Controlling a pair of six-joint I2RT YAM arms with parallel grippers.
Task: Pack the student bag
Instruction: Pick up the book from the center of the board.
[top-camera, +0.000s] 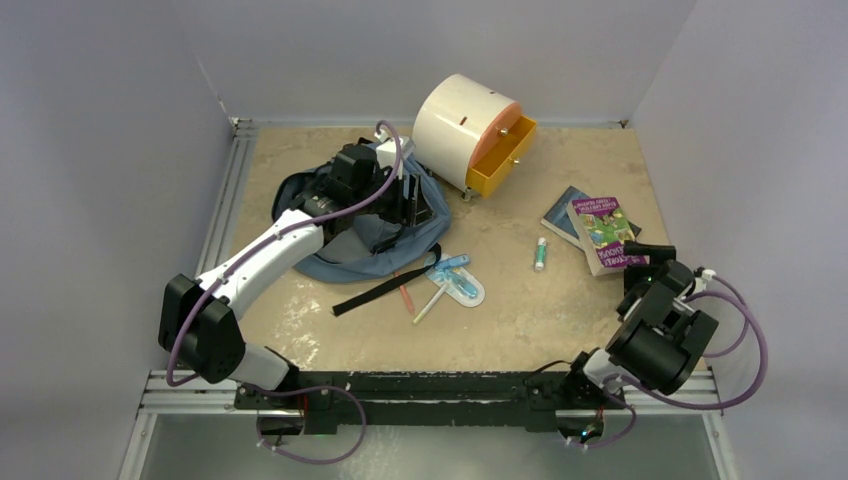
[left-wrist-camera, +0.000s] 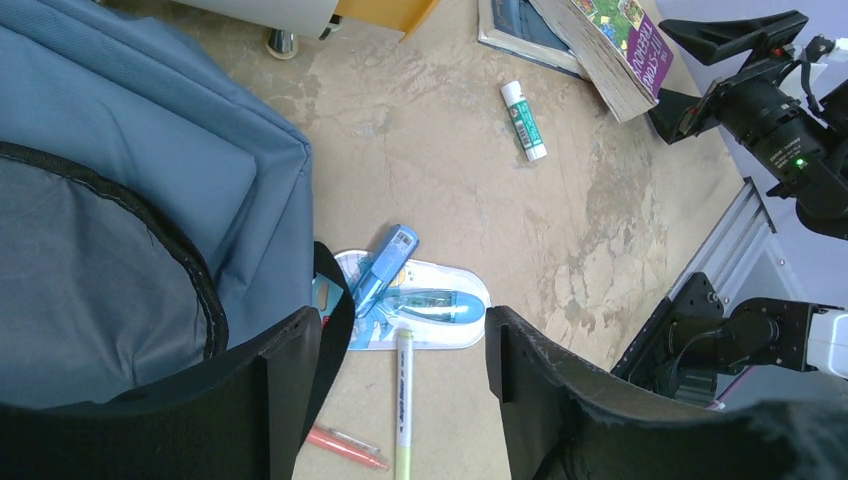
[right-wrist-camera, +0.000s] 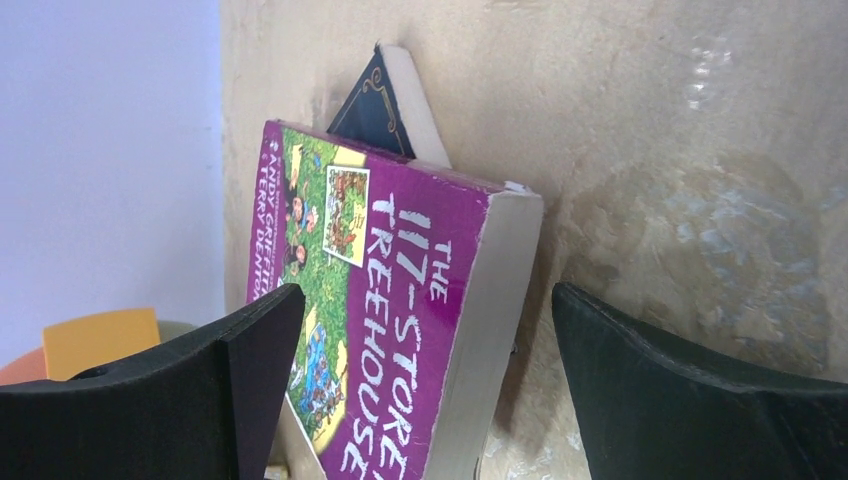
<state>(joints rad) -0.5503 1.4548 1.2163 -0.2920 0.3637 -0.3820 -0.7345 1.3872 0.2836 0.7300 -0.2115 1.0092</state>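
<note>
left claw (left-wrist-camera: 400, 345) spread over student bag (left-wrist-camera: 150, 140) edge; right claw (right-wrist-camera: 428, 320) spread, facing purple book (right-wrist-camera: 390, 260).

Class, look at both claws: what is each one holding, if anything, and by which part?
Nothing is held. The left claw is open at the student bag's edge. The right claw is open over the purple book, not closed on it.
</note>
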